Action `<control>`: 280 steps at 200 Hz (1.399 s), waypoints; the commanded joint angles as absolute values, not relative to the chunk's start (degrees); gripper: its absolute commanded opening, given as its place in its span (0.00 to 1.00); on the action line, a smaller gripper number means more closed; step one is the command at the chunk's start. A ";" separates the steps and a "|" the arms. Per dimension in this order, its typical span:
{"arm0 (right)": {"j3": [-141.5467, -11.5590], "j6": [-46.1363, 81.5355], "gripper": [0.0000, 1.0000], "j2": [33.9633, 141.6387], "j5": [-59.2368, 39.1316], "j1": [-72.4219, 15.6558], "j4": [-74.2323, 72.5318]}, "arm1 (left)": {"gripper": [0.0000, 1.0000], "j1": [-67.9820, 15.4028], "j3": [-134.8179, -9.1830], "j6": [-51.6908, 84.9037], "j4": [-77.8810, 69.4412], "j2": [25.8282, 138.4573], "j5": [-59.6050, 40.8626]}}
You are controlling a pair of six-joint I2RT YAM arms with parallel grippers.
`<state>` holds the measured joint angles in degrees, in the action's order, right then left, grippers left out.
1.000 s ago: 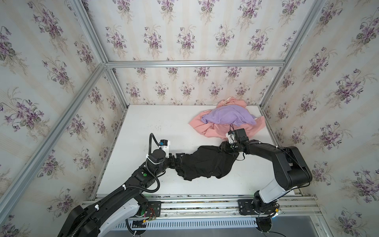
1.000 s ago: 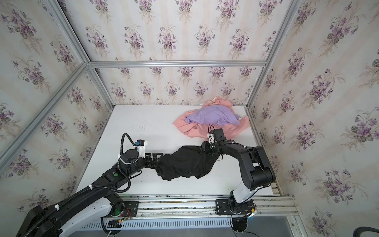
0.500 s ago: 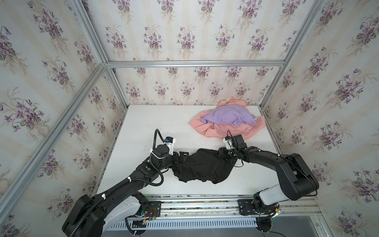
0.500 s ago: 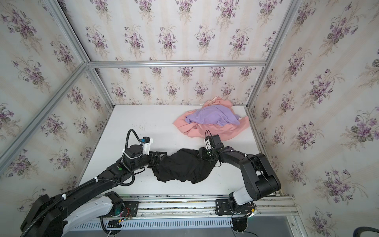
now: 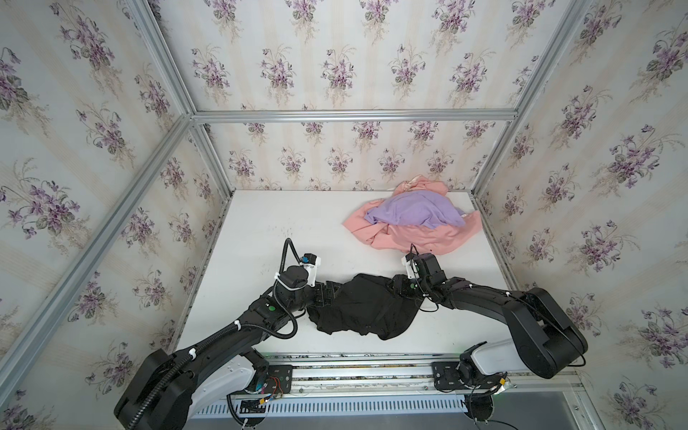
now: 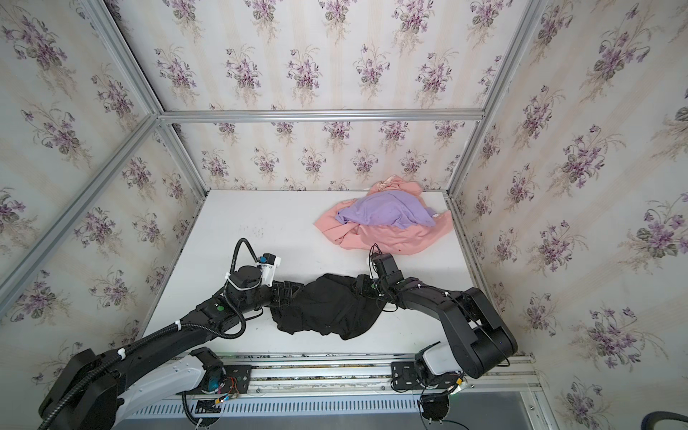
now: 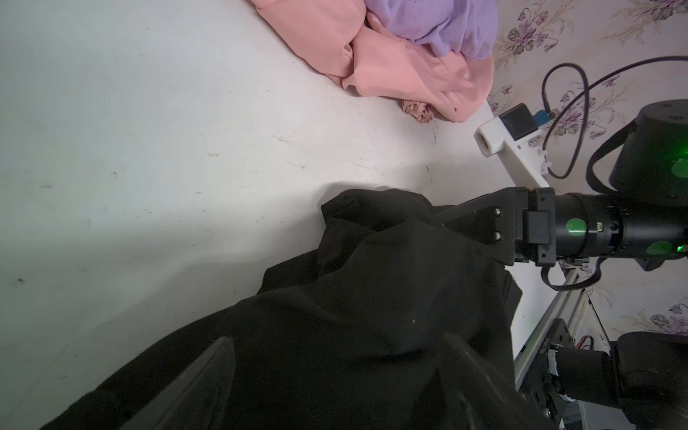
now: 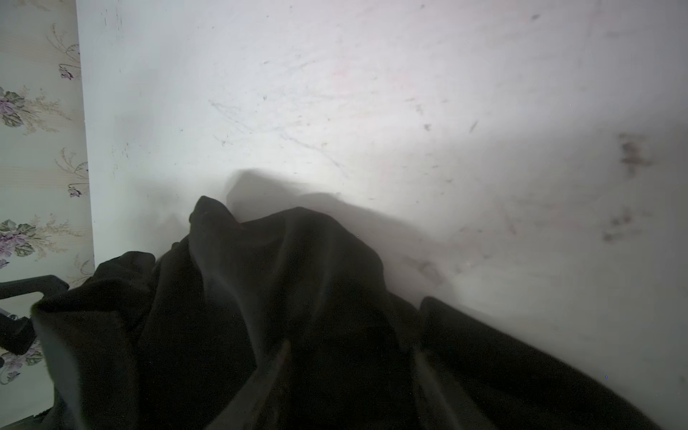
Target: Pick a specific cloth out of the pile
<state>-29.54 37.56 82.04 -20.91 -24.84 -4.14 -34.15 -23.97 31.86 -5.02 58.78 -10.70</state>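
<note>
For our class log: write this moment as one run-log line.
black cloth: off the pile, on table | left gripper: at its left end | right gripper: at its right end

The cloth lies at the counter's front, between both arms; the pile sits behind it, far right.

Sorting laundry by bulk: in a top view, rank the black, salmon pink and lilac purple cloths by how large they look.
1. salmon pink cloth, though partly covered, and black cloth: too alike to rank
2. lilac purple cloth, clearly smallest
</note>
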 commanded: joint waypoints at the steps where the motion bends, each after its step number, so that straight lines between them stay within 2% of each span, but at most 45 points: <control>1: -28.66 40.39 0.54 81.96 -19.83 -26.41 -4.04 | 0.88 -34.10 -24.00 32.05 -5.72 59.22 -10.18; 101: -25.18 43.68 0.55 79.36 -17.93 -28.83 -5.99 | 0.88 -33.92 -20.86 33.74 -6.28 58.57 -10.56; 175: -24.35 42.63 0.55 76.50 -17.29 -28.83 -3.32 | 0.85 -34.27 -16.14 38.68 -12.09 60.57 -15.36; 280: -24.88 40.56 0.56 71.66 -16.01 -28.92 1.14 | 0.86 -34.63 -12.25 38.66 -8.68 50.37 -11.10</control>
